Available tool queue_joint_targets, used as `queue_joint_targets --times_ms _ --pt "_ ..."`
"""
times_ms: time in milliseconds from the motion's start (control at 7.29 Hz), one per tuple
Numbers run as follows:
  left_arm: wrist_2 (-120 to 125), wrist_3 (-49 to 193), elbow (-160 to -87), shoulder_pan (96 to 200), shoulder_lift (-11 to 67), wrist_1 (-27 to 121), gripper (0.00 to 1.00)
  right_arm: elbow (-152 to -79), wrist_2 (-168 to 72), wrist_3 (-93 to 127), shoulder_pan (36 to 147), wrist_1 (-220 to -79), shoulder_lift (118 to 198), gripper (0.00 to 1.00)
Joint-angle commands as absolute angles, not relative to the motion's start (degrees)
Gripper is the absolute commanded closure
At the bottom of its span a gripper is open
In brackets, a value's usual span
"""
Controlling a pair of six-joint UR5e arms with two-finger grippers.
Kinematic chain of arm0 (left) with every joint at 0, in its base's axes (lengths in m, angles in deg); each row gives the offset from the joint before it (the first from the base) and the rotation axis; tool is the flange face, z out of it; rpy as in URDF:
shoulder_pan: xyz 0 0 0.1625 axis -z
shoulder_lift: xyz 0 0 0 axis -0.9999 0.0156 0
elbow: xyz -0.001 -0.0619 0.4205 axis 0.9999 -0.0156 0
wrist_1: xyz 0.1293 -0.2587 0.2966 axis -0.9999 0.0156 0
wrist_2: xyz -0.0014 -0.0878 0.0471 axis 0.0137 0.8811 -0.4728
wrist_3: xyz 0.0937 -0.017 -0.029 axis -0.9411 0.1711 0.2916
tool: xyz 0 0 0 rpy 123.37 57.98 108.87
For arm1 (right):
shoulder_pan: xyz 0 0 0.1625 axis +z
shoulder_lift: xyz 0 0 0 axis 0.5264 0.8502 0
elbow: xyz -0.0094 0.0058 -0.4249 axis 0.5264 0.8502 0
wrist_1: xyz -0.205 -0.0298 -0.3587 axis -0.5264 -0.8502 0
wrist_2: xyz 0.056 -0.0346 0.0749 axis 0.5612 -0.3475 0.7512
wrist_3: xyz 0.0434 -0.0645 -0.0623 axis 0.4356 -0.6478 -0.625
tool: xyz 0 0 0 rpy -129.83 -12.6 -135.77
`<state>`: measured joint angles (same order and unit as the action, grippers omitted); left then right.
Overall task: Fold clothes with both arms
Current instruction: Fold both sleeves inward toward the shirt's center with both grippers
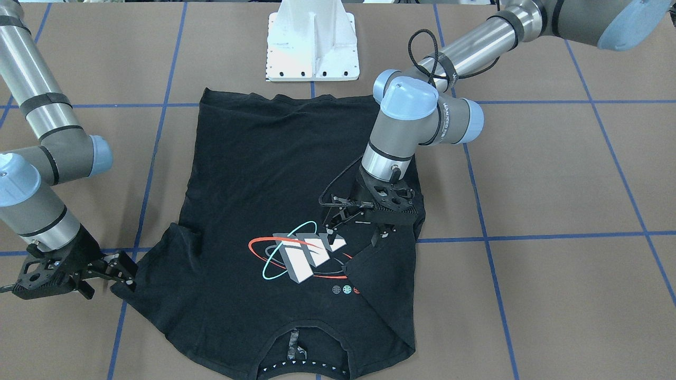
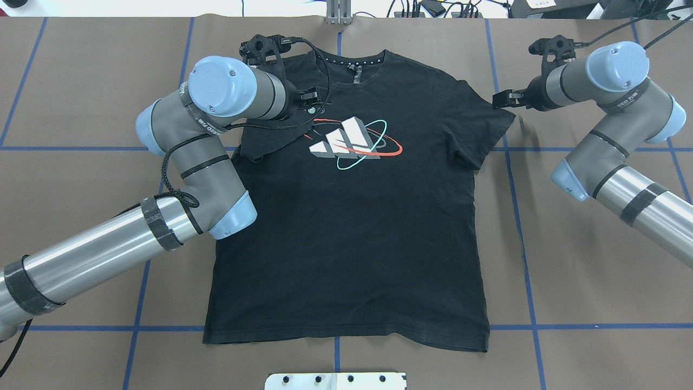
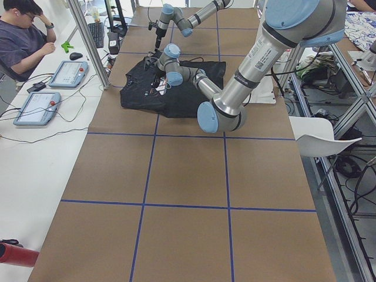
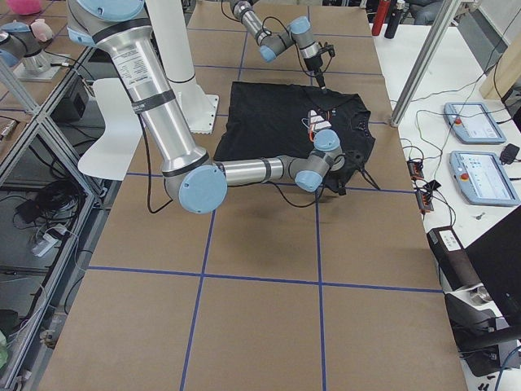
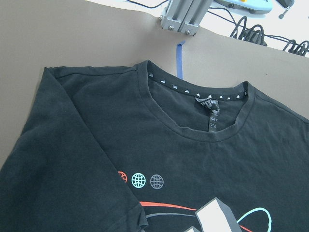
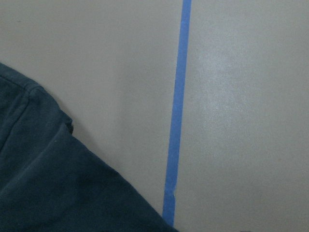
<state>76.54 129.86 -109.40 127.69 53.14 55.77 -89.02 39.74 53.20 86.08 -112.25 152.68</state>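
Gaping wide, left end effector (image 1: 354, 239) and right end effector (image 1: 105, 282) sit at a T-shirt (image 1: 253, 174) on the brown, blue-taped table (image 1: 554, 174).

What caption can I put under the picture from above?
Black T-shirt lies logo-up on the table, left gripper over its folded-in sleeve, right gripper at the other sleeve.

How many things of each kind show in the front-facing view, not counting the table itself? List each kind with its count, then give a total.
T-shirt: 1
Robot arms: 2, left arm and right arm
White pedestal base: 1
Total: 4
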Motion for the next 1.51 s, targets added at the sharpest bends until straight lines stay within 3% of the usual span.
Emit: queue_joint_targets --times_ms 0,548,685,823,1371 --pt "76.6 129.7 -109.4 127.7 53.1 55.8 0.00 -88.5 37.8 53.7 84.9 -111.8 153.4 0.36" --pt "76.5 129.7 -109.3 127.7 53.1 55.8 0.00 -88.7 37.7 53.8 84.8 -111.7 153.9 0.63" --pt "76.5 129.6 -109.3 127.7 53.1 55.8 0.00 -89.0 37.7 54.0 84.8 -111.7 153.9 0.77" --pt "76.5 129.6 -109.3 127.6 52.5 55.8 0.00 -89.2 37.7 54.1 84.8 -111.7 153.9 0.99" --pt "77.4 125.4 -109.5 128.4 52.4 55.3 0.00 -91.3 38.5 54.3 85.3 -112.4 152.7 1.00"
